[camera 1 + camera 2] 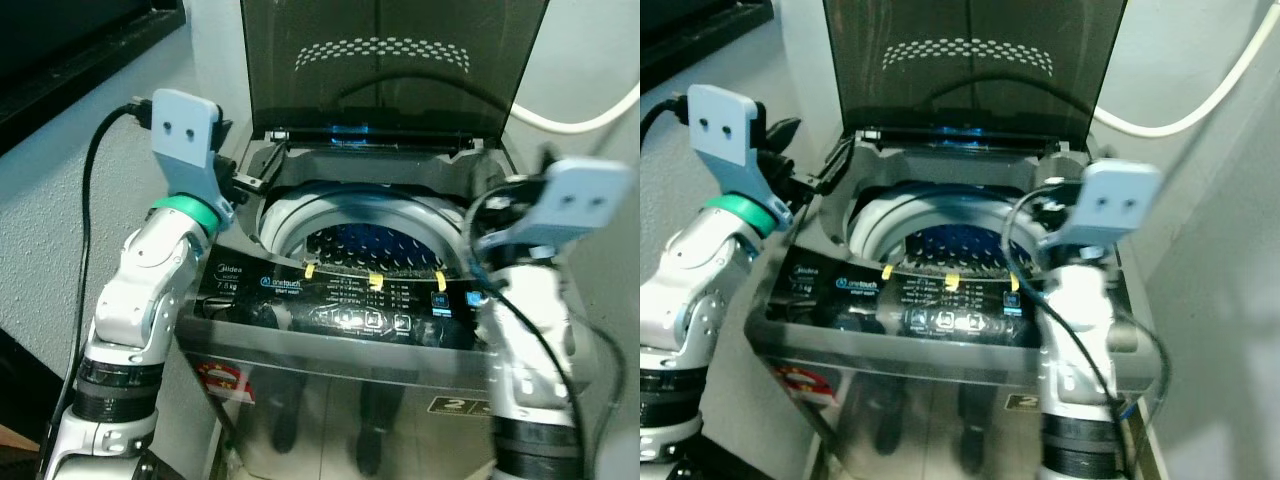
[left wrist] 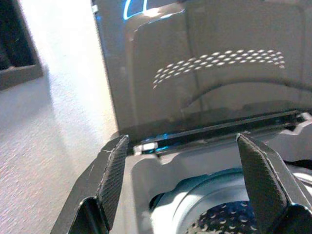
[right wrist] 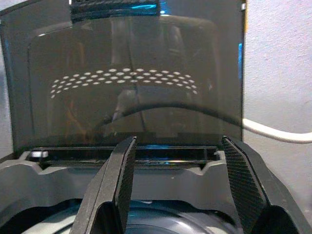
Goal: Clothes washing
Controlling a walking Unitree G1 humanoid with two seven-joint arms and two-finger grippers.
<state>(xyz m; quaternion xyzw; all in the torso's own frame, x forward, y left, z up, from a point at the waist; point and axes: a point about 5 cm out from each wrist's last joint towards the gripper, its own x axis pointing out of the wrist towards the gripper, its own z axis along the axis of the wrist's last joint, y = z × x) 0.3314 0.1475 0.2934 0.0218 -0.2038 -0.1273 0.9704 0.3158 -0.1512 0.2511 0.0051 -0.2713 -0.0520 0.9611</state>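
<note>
A top-loading washing machine [image 1: 350, 300] stands before me with its dark tinted lid [image 1: 390, 60] raised upright. The round drum [image 1: 380, 250] lies open, its perforated steel wall lit blue. My left gripper [image 2: 183, 141] hovers over the machine's back left corner [image 1: 245, 180], open with nothing between its fingers [image 2: 114, 175]. My right gripper [image 3: 178, 141] hangs over the right side of the tub opening [image 1: 1045, 195], also open and holding nothing. Both point towards the lid hinge.
A white hose [image 1: 580, 120] runs along the wall behind the machine on the right. A pale wall and a dark ledge [image 1: 70, 60] close in on the left. Yellow stickers [image 1: 375, 280] mark the control panel's top edge.
</note>
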